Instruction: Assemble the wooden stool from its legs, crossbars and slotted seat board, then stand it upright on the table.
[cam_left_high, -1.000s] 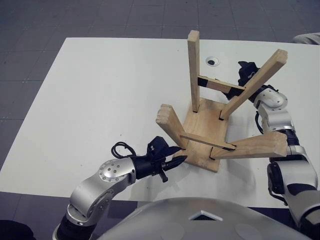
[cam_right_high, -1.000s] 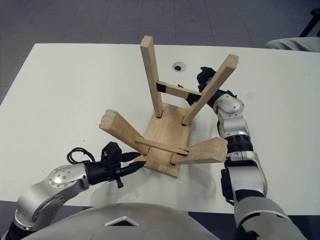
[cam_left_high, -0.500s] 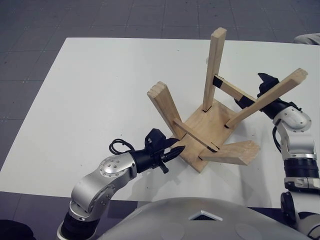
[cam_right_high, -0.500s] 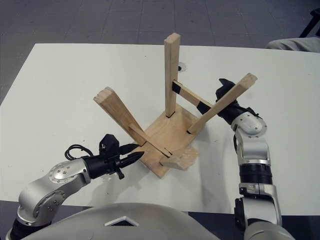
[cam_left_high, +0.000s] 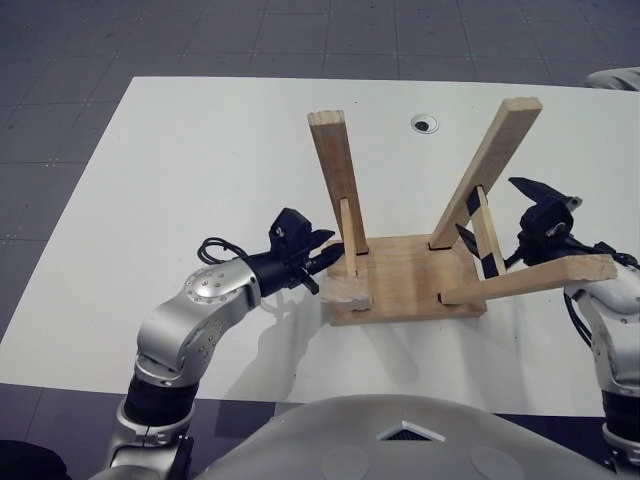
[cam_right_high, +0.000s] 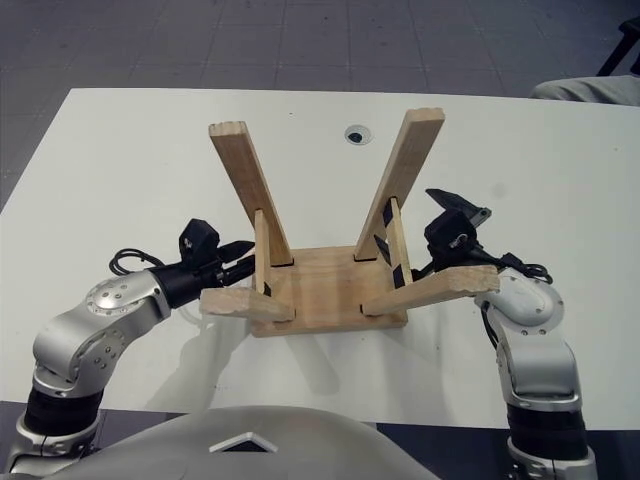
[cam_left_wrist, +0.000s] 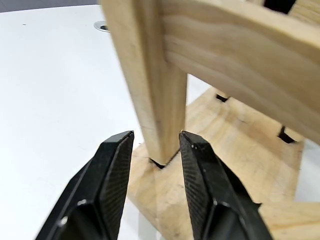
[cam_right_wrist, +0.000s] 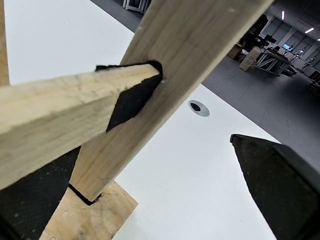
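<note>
The wooden stool lies upside down, its slotted seat board (cam_left_high: 400, 285) flat on the white table (cam_left_high: 190, 150). Two legs (cam_left_high: 335, 170) (cam_left_high: 490, 160) splay upward at the back. Two more legs (cam_left_high: 342, 293) (cam_left_high: 530, 280) lean toward me. My left gripper (cam_left_high: 322, 258) is open at the board's left edge, and its fingertips (cam_left_wrist: 117, 150) flank the foot of a leg (cam_left_wrist: 150, 90) without touching it. My right gripper (cam_left_high: 495, 215) is open on the right side, straddling the black-taped crossbar (cam_left_high: 487, 225). One of its fingers (cam_right_wrist: 272, 180) stands well off the wood.
A round cable hole (cam_left_high: 425, 123) sits in the table behind the stool. Bare tabletop spreads to the left and at the back. The table's front edge runs close below the seat board, and a black cable (cam_left_high: 215, 250) loops at my left wrist.
The stool has turned on the table, and the taped crossbar has swung from the back right toward me. My left gripper rose from the board's front corner to its left edge. The right gripper came nearer.
</note>
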